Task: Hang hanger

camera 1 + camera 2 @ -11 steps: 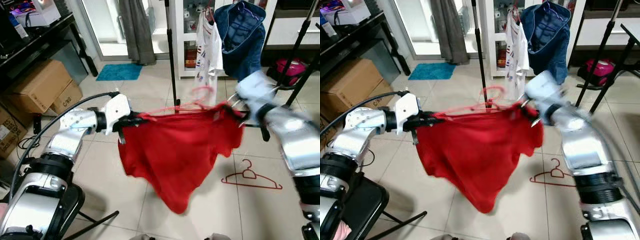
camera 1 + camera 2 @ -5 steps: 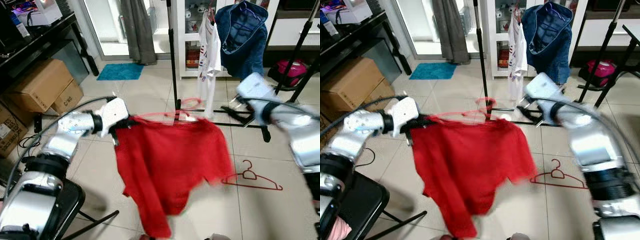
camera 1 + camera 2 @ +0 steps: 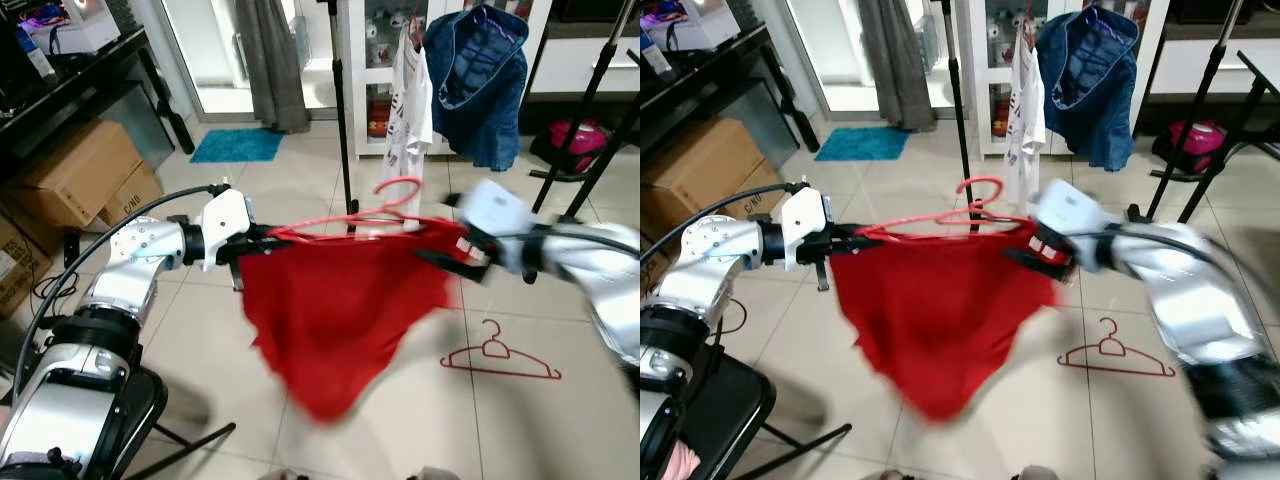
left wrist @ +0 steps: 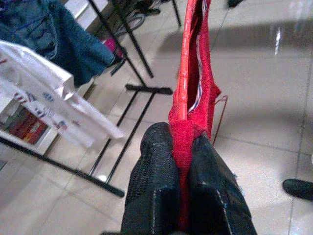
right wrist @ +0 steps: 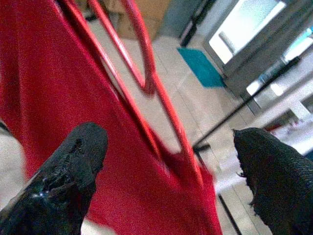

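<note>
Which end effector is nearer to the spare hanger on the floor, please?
The right. The right end effector is at the shirt's right shoulder, above and just left of the floor hanger; the left end effector clamps the far shoulder.

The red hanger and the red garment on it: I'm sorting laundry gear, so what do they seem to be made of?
The red hanger looks like thin plastic or coated wire, judging by its slim, smooth, slightly glossy rod. The red garment looks like soft, matte woven or knit fabric: it drapes in limp folds and bunches where the left gripper pinches it.
</note>
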Robot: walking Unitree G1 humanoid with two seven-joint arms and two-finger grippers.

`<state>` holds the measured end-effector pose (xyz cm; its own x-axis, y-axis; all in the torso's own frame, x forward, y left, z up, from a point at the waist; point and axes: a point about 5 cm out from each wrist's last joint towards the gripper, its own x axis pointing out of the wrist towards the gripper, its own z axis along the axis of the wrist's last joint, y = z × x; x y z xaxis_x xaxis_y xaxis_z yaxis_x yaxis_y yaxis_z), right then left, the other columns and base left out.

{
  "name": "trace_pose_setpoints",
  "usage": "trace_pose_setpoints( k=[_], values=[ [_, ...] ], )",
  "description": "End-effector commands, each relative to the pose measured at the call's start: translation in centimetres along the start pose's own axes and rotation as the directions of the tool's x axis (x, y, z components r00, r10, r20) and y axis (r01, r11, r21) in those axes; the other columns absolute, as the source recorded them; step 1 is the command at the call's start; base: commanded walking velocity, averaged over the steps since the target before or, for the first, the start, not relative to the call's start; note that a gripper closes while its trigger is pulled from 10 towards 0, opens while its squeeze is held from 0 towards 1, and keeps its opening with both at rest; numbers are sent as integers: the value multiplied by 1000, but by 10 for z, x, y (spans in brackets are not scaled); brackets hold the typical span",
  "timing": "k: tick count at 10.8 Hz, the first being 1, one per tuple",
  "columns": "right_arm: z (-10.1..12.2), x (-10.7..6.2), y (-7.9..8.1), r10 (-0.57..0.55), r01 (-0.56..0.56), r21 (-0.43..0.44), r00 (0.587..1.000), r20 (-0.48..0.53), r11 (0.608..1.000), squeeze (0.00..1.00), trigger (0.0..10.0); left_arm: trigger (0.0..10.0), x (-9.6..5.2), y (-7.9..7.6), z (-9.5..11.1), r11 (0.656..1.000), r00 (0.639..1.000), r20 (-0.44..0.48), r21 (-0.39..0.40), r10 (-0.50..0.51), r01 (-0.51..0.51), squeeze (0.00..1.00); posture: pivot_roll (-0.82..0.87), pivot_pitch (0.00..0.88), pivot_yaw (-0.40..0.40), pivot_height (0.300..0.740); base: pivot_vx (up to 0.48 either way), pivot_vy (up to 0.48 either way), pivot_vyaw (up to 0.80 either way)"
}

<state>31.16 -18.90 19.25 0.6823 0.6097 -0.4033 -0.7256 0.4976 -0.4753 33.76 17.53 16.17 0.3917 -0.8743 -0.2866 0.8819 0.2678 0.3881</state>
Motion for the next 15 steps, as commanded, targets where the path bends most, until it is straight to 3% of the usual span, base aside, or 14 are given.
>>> trace_pose_setpoints(
  k=[1, 2, 3, 4, 7, 10, 11, 12, 13, 14, 15],
  values=[
    [7, 3, -6, -17, 17, 4, 998, 53, 1000, 0, 10000, 0, -8, 2, 2, 1000, 1000, 7, 8, 2, -2, 0, -155, 0, 122, 740, 0, 0, 0],
    [11, 5, -10, -23, 19, 32, 994, 105, 999, 0, 10000, 0, -11, 3, 0, 1000, 1000, -8, 13, -1, 1, 0, -150, 0, 117, 740, 0, 0, 0],
    [16, 2, -5, 58, -69, 55, 983, 175, 996, 0, 1529, 0, -14, 5, -1, 1000, 1000, -12, 16, 12, -11, 0, -148, 0, 114, 740, 0, 0, 0],
    [19, -1, 1, 135, -152, 67, 967, 218, 986, 0, 0, 0, -17, 7, 0, 1000, 1000, -10, 16, 18, -18, 0, -147, 0, 114, 740, 0, 0, 0],
    [12, -1, 11, 280, -290, 30, 943, 180, 956, 0, 0, 0, -21, 12, 2, 999, 999, -1, 8, 47, -47, 0, -145, 0, 114, 740, 0, 0, 0],
    [11, 10, 7, 226, -234, 36, 961, 161, 972, 0, 0, 0, -19, 10, 6, 1000, 999, 35, -5, 19, -19, 0, -140, 0, 114, 740, 0, 0, 0],
    [11, 13, 2, 178, -186, 44, 973, 150, 981, 0, 1882, 0, -18, 8, 5, 1000, 999, 33, -6, 0, 1, 0, -139, 0, 114, 740, 0, 0, 0],
    [11, 14, -1, 155, -166, 58, 975, 157, 984, 0, 2824, 0, -16, 7, 5, 1000, 999, 31, -7, -12, 12, 0, -138, 0, 114, 740, 0, 0, 0],
    [12, 14, -1, 152, -164, 62, 974, 167, 985, 0, 4510, 0, -15, 4, 5, 1000, 999, 31, -9, -29, 29, 0, -138, 0, 114, 740, 0, 0, 0],
    [12, 14, -1, 156, -170, 66, 972, 175, 983, 0, 4118, 0, -14, 4, 5, 999, 999, 33, -9, -32, 33, 0, -137, 0, 117, 740, 0, 0, 0],
    [14, 14, 6, 211, -227, 61, 957, 197, 972, 0, 0, 0, -13, 5, 6, 1000, 999, 41, -7, -25, 26, 0, -138, 0, 119, 740, 0, 0, 0]
  ],
)
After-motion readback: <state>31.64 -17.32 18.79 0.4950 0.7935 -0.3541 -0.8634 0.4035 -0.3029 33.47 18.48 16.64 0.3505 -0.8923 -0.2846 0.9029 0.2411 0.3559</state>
